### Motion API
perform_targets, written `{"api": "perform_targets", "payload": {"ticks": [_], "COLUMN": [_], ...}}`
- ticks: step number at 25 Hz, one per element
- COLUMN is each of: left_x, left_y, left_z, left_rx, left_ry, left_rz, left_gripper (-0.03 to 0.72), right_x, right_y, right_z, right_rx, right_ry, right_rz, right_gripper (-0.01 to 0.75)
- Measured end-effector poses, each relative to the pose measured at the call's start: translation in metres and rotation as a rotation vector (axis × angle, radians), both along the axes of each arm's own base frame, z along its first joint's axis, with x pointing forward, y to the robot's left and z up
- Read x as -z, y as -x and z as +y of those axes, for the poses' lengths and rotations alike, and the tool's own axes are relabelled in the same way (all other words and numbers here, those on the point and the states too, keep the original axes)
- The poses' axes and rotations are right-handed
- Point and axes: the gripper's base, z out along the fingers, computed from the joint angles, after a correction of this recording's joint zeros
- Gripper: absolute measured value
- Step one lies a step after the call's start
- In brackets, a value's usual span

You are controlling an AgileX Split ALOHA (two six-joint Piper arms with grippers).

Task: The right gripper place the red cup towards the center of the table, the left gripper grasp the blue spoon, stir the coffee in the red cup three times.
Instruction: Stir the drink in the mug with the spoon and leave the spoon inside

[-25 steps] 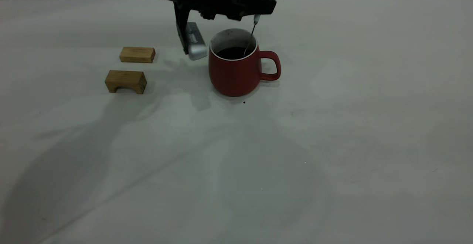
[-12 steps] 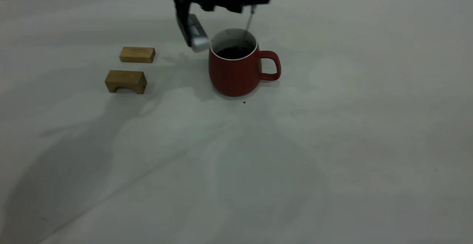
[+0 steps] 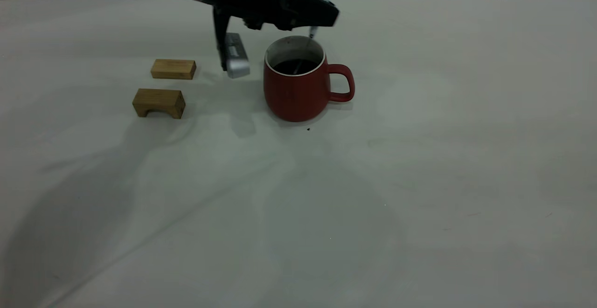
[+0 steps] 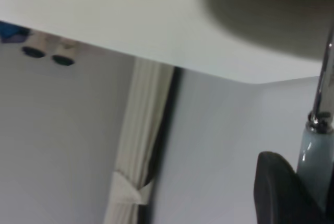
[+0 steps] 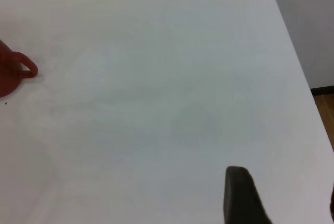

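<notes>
Pale table (image 3: pixel 419 158); curtain (image 4: pixel 138 145) beyond edge.

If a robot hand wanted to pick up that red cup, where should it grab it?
Probably the loop handle of the red cup, coming from the right side where it sticks out. The body is wide and rounded, and the left gripper above the rim holds the spoon in the coffee, blocking a top approach.
</notes>
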Motion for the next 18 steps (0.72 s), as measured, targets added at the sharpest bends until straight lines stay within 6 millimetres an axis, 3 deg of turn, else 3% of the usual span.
{"api": "perform_targets", "payload": {"ticks": [6, 11, 14, 18], "left_x": [-0.007, -0.006, -0.006, -0.003], "left_y": [-0.011, -0.002, 0.002, 0.003], "left_z": [-0.013, -0.030, -0.025, -0.001], "left_rx": [-0.052, 0.013, 0.075, 0.122], "left_ry": [0.010, 0.023, 0.028, 0.010], "left_rz": [-0.065, -0.065, -0.025, 0.067], "left_gripper": [0.140, 0.140, 0.140, 0.140], "right_x": [0.000, 0.000, 0.000, 0.000], "right_y": [0.000, 0.000, 0.000, 0.000], "right_z": [0.000, 0.000, 0.000, 0.000], "right_rx": [0.000, 0.000, 0.000, 0.000], "right_ry": [0.000, 0.000, 0.000, 0.000], "right_rz": [0.000, 0.000, 0.000, 0.000], "right_gripper": [0.442, 0.442, 0.442, 0.442]}}
